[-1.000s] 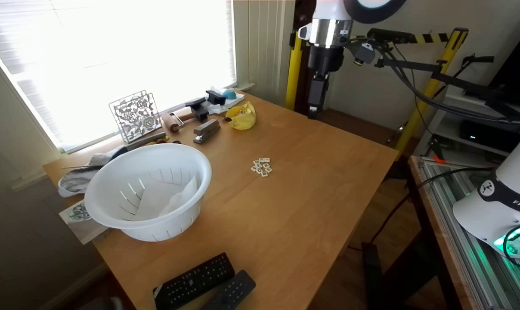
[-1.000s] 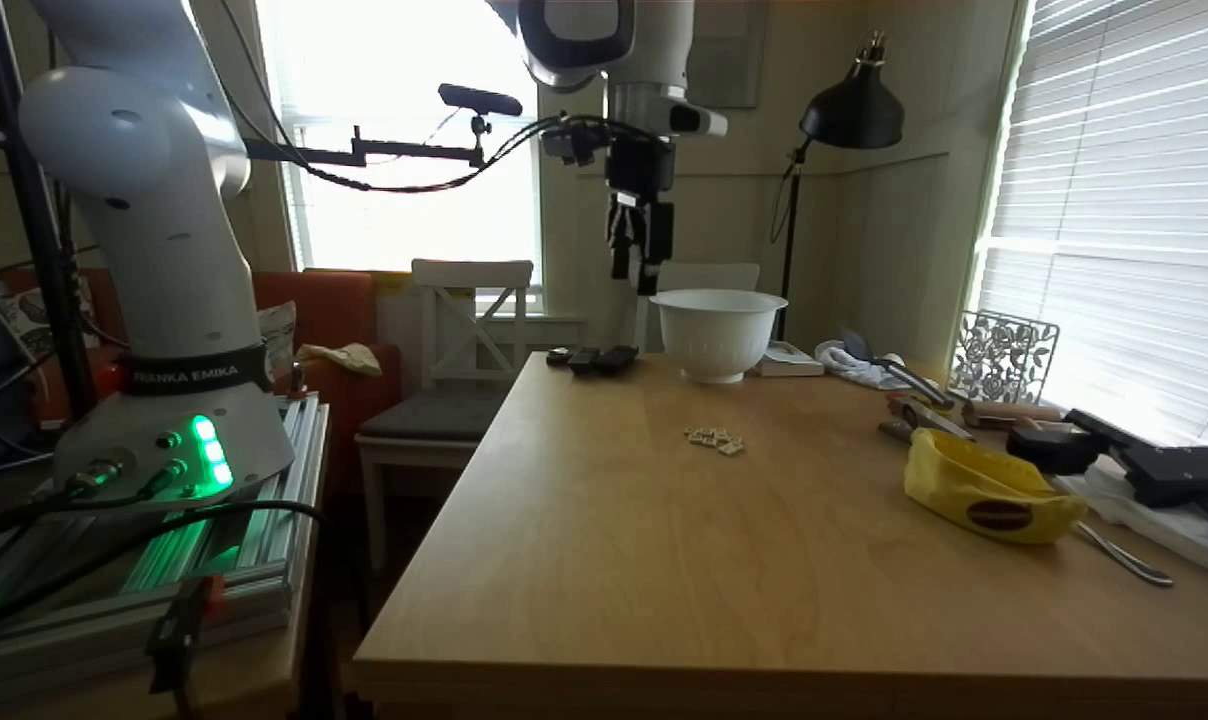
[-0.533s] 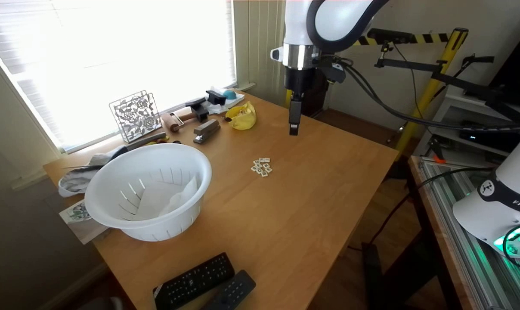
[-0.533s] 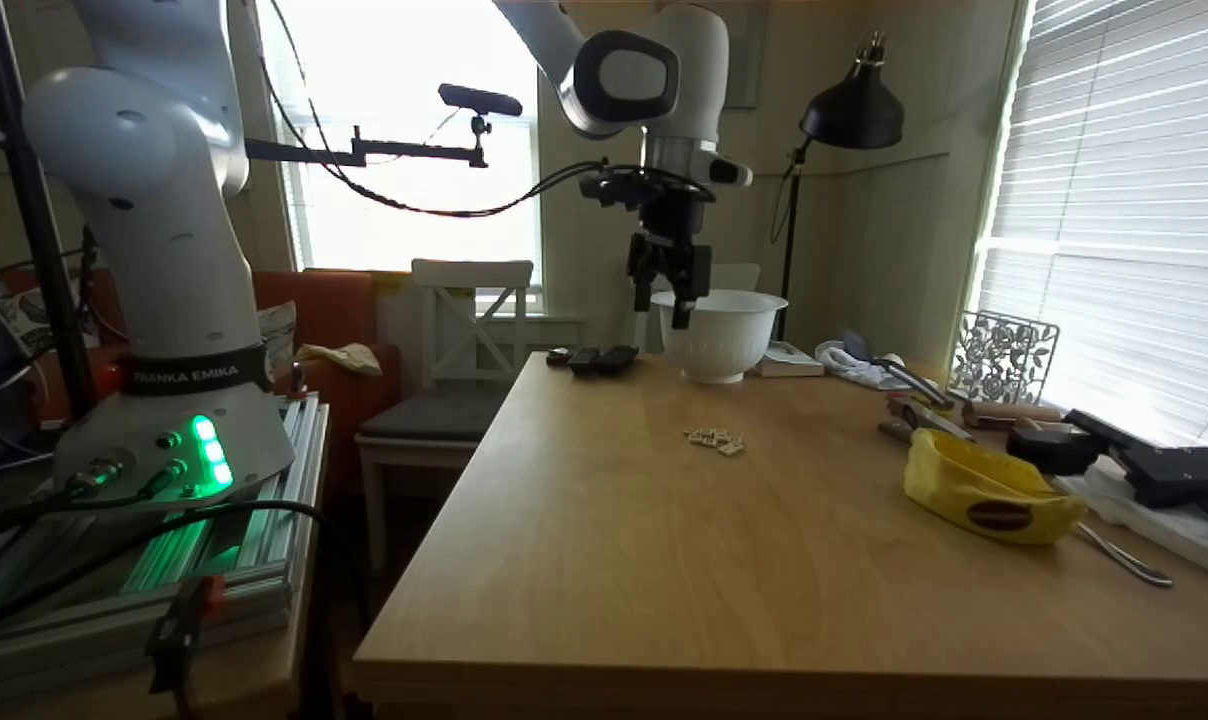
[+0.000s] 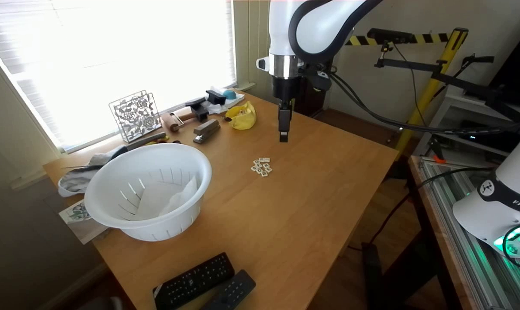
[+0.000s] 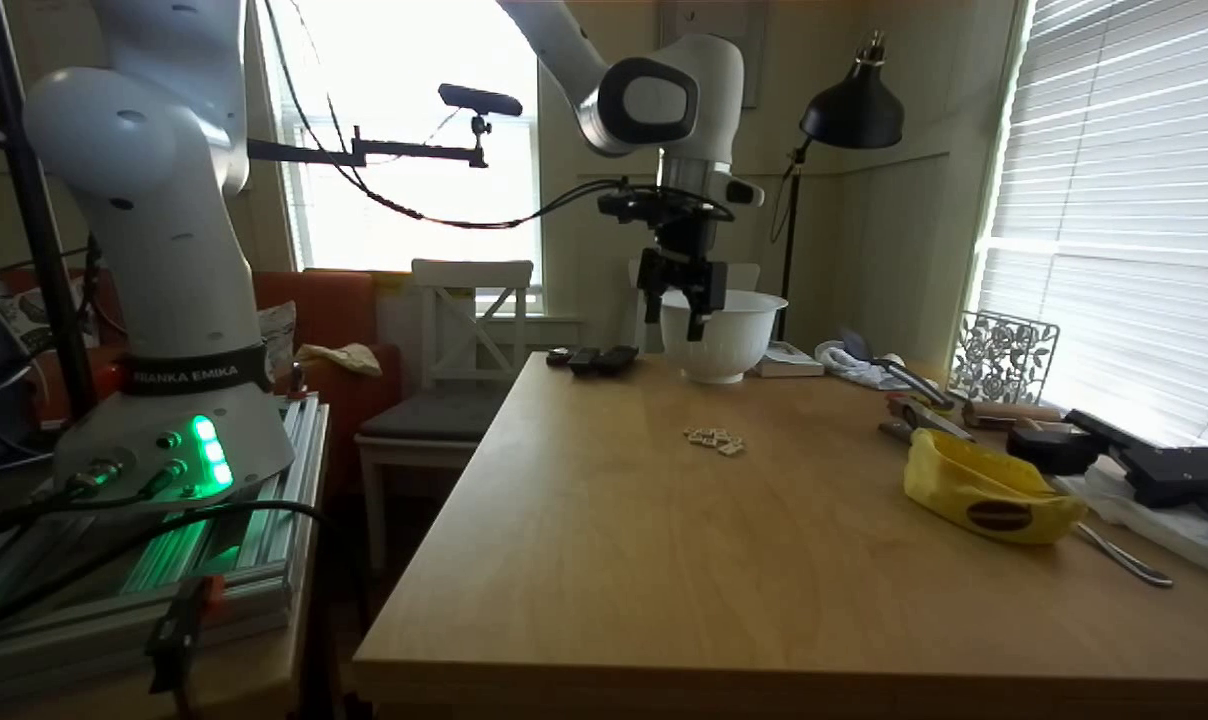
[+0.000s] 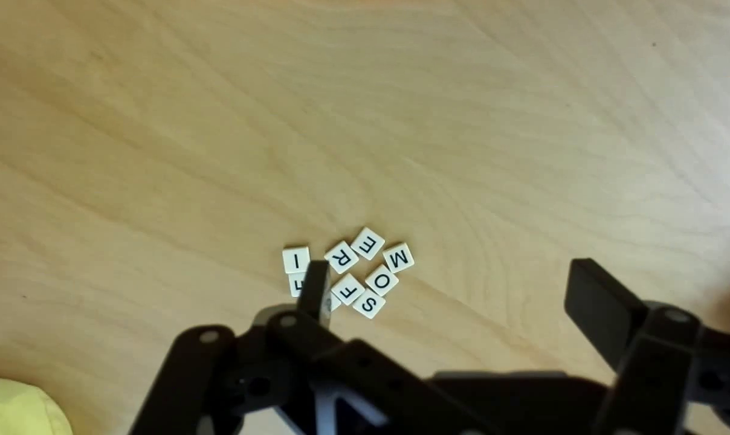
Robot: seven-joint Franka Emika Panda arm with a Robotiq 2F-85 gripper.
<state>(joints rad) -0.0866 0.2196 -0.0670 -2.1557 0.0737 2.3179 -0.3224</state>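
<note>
We begin at the black two-finger gripper: its two fingers stand wide apart, with nothing held between them, and it hangs in the air above the light-brown wooden table. Nearest to it are the small cream-white square letter tiles, which lie in a loose cluster on the table, lower than the gripper and not touched by it. In the wrist view one finger covers a part of them, so we cannot count them all; the letters I, R, M, O and S we can read. Concerning the progress, we judge it to be early: the gripper is placed near the tiles, but touching and grasping are left, not yet done, and every tile that we see is on the table. Farther away, in both exterior views, stand the round white plastic bowl and the yellow soft-looking pouch, and the black remote controls lie at the same end of the table as the bowl
</note>
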